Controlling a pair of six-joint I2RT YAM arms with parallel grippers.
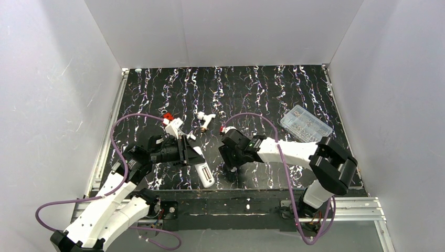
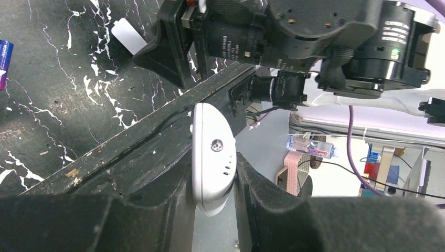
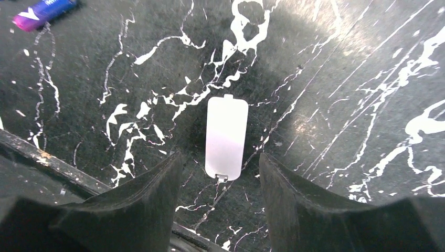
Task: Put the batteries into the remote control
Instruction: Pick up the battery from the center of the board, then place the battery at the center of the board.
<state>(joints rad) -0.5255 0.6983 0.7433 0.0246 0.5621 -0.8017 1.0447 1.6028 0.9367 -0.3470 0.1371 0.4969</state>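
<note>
My left gripper (image 1: 189, 152) is shut on the remote control (image 1: 205, 172), a slim white bar held tilted over the table's front edge. In the left wrist view the remote (image 2: 212, 144) sits clamped between the fingers of that gripper (image 2: 212, 169). My right gripper (image 1: 230, 164) points down at the mat, open and empty. Its jaws (image 3: 219, 160) straddle a small white battery cover (image 3: 226, 137) lying flat, without touching it. One blue and purple battery (image 3: 44, 11) lies on the mat beyond the cover; it also shows in the left wrist view (image 2: 4, 63). The second battery is out of view.
A white T-shaped pipe fitting (image 1: 204, 121) lies on the mat behind the grippers. A clear plastic box (image 1: 305, 123) of small parts stands at the back right. The black front rail (image 2: 131, 142) runs under the remote. White walls enclose the black marbled mat (image 1: 252, 89).
</note>
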